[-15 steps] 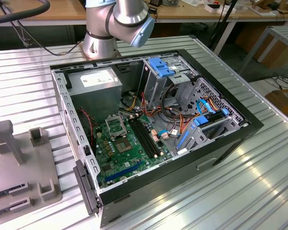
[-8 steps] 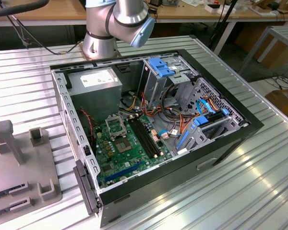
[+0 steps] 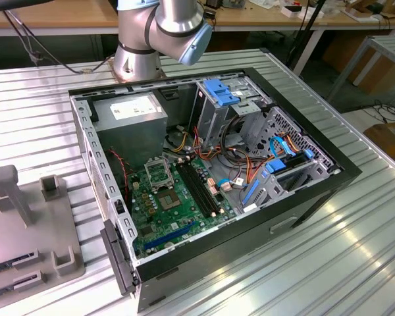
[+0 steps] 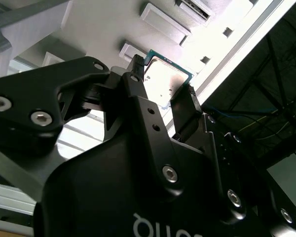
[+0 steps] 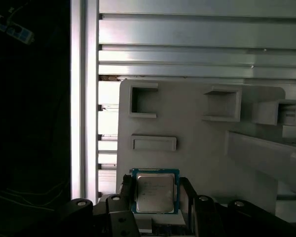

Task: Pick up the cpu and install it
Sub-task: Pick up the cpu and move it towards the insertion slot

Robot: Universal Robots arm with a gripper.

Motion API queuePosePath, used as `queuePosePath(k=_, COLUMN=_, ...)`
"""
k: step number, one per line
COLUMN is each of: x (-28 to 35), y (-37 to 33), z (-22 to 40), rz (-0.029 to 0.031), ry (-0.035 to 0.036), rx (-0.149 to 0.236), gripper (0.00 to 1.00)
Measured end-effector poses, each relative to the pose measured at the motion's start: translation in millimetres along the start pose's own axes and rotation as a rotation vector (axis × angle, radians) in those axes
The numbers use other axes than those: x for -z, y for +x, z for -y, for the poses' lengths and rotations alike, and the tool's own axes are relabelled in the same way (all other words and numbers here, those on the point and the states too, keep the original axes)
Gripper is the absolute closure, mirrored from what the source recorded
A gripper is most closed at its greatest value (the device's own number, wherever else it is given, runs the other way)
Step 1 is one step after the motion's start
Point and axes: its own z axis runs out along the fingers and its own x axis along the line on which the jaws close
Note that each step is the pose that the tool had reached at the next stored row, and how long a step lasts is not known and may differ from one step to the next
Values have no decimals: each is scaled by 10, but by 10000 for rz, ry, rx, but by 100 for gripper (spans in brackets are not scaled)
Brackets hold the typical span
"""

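The cpu [image 5: 155,190], a small flat square with a silver top and thin green rim, sits between the two black fingers of my gripper [image 5: 157,200], which is shut on it. In the second wrist view the cpu [image 4: 164,78] is held by its edges at the gripper [image 4: 163,84] tips, raised above the grey fixture plate [image 4: 103,24]. The same plate [image 5: 197,148] lies below with bare pockets. The open computer case [image 3: 329,178] holds the green motherboard [image 3: 184,210] with its square metal socket frame [image 3: 159,175].
The grey fixture plate [image 3: 26,237] with an upright post [image 3: 12,191] lies on the ribbed metal table [image 3: 355,250], at the exterior view's left of the case. The arm's base [image 3: 141,56] stands behind the case. Cables and blue drive brackets [image 3: 276,171] fill the case's right half.
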Motion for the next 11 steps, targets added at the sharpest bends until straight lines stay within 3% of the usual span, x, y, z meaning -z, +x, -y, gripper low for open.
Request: queuePosePath(k=11, x=35, y=1, z=0, rz=1, ry=0, rx=-1, gripper=53)
